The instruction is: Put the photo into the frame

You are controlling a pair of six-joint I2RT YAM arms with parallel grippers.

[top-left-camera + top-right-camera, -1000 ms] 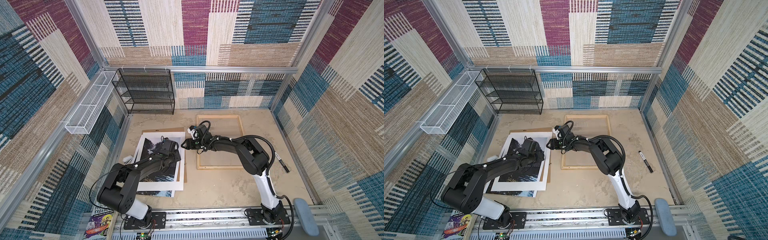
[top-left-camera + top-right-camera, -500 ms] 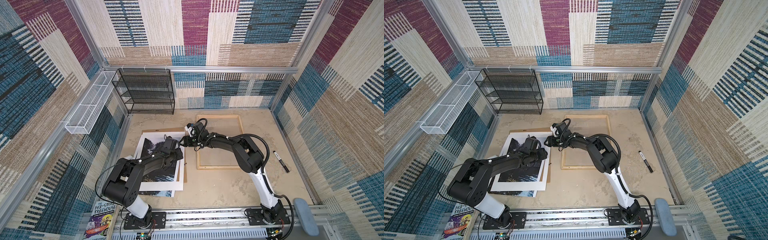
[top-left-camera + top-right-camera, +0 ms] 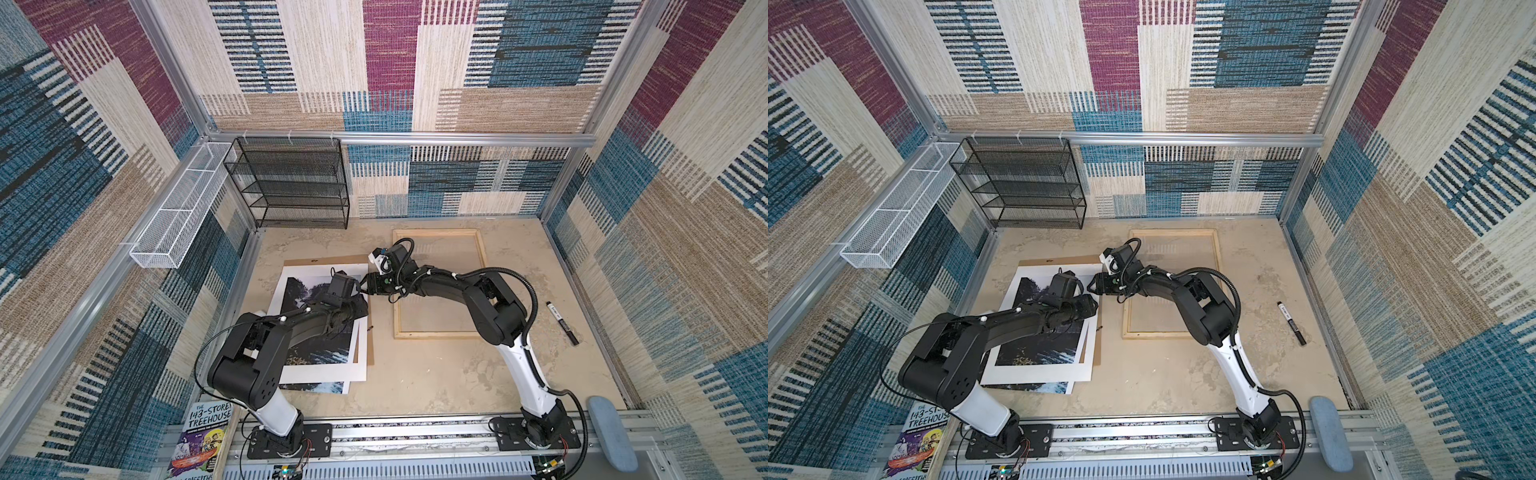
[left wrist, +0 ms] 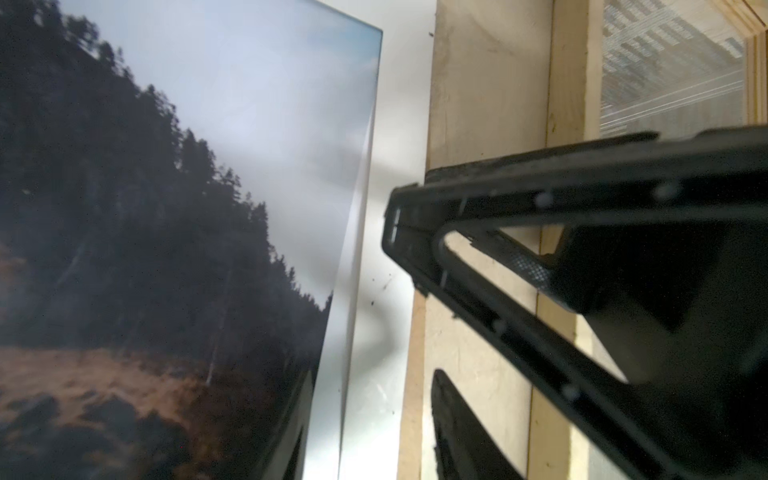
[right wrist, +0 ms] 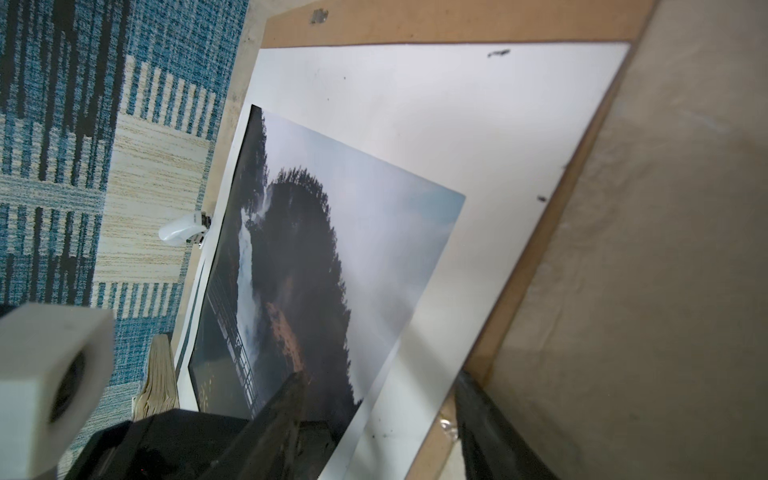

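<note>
Beige mottled tabletop (image 3: 436, 382) carries everything, with woven patchwork walls around it. The photo (image 3: 328, 351) lies flat on the left, askew under a white mat (image 3: 324, 372) and over a brown backing board (image 3: 320, 262). It shows dark wooded cliffs, a white waterfall, pale sky and blue foaming water, and its near end pokes out past the mat. The frame (image 3: 438, 333), thin pale wood, lies apart to its right. My right claw (image 3: 368, 286) hovers at the mat's right edge, fingers spread. My left claw (image 3: 364, 308) sits beside it, part open and empty.
</note>
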